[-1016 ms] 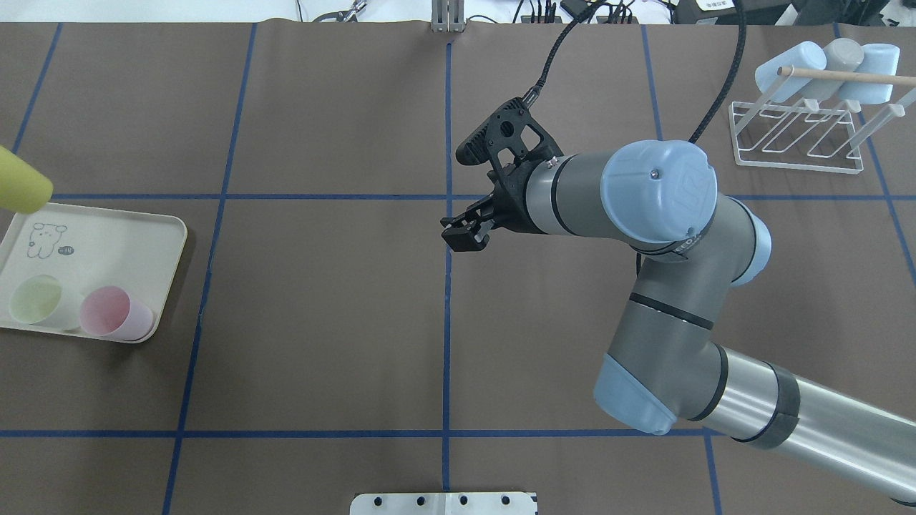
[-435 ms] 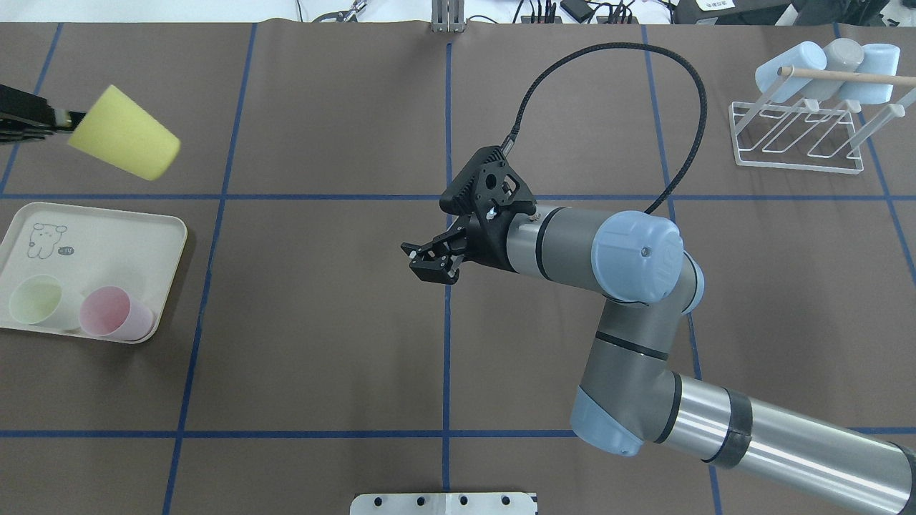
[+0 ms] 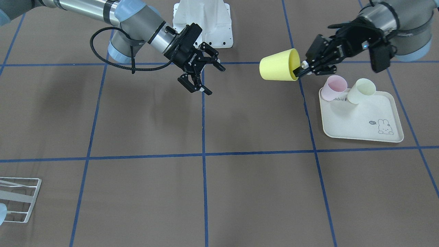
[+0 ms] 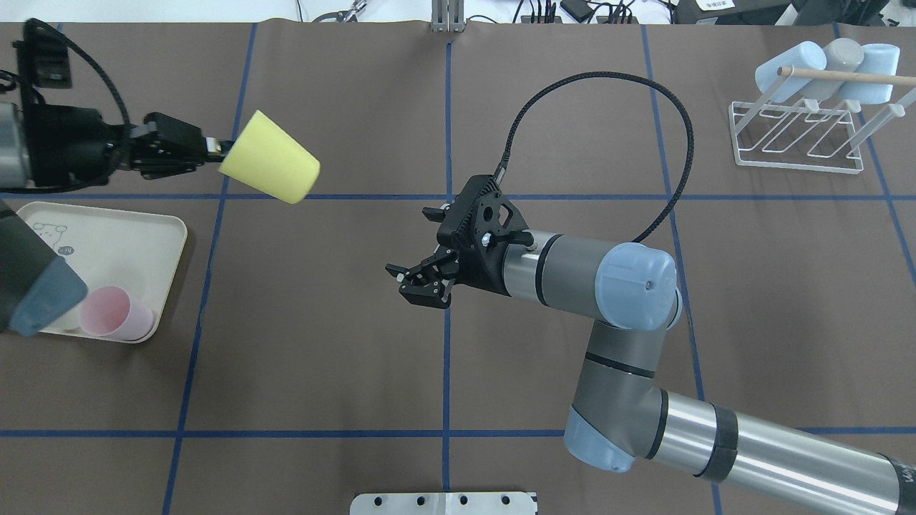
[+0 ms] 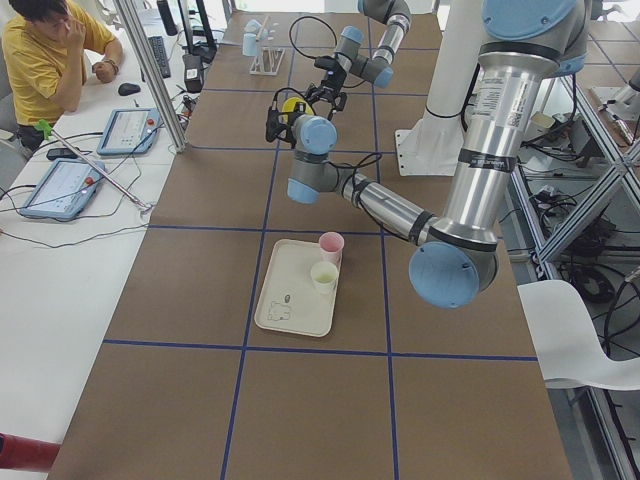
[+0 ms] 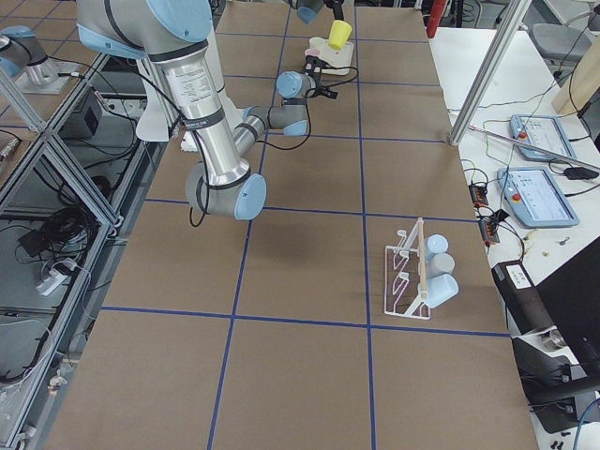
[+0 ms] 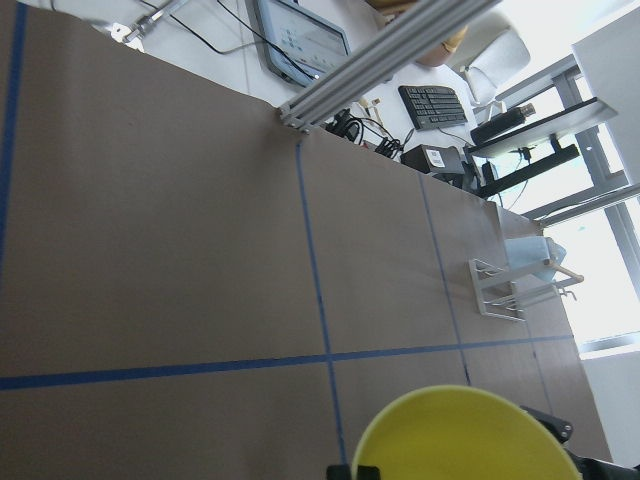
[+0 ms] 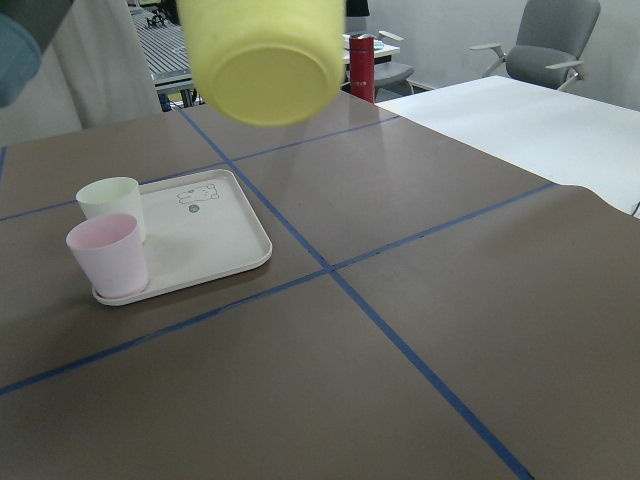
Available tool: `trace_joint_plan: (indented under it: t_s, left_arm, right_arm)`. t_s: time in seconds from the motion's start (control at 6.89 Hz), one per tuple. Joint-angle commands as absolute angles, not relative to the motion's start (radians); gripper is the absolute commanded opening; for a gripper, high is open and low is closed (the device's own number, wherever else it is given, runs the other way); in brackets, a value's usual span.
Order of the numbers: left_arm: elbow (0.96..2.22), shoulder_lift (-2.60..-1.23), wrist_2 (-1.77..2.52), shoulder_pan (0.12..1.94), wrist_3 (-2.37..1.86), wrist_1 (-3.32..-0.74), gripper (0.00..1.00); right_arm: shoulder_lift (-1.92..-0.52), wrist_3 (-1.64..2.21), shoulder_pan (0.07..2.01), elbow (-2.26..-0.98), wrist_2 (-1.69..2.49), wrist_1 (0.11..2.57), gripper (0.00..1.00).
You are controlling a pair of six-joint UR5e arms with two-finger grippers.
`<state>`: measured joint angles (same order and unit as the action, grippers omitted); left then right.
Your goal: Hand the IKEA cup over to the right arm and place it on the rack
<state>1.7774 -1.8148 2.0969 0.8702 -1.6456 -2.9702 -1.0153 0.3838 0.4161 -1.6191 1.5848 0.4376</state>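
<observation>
Nearest the robot, the right gripper hangs over the table's middle with its jaws spread wide and nothing between them, aimed toward the cup. That cup is yellow and held sideways in the air, left of centre and well apart from the right gripper, with its closed base turned toward it; the right wrist view looks straight at that base. Behind it, the left gripper pinches the rim, apparently one finger inside the mouth and one outside.

It looks like thin, stiff plastic: light, unlikely to break, but smooth and tapered, so a squeeze could let it slide toward the narrow end. The better hold is probably across the wall between the middle and the base, clear of the left fingers at the rim.

Farther off, the rack stands at the far right corner with three cups already on it.
</observation>
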Motion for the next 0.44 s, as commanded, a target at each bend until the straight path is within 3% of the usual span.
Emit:
trace_joint_plan:
  t_s: [0.0, 0.29]
  left_arm:
    - [1.766, -1.864, 1.958, 0.743, -1.672, -2.936, 0.00]
    - [1.764, -1.894, 1.904, 0.671, -1.667, -2.873, 0.00]
  right_arm:
    - [-1.014, 0.361, 0.402, -1.600, 1.583, 0.350, 0.99]
    - [-1.011, 0.360, 0.402, -1.600, 1.583, 0.350, 0.99]
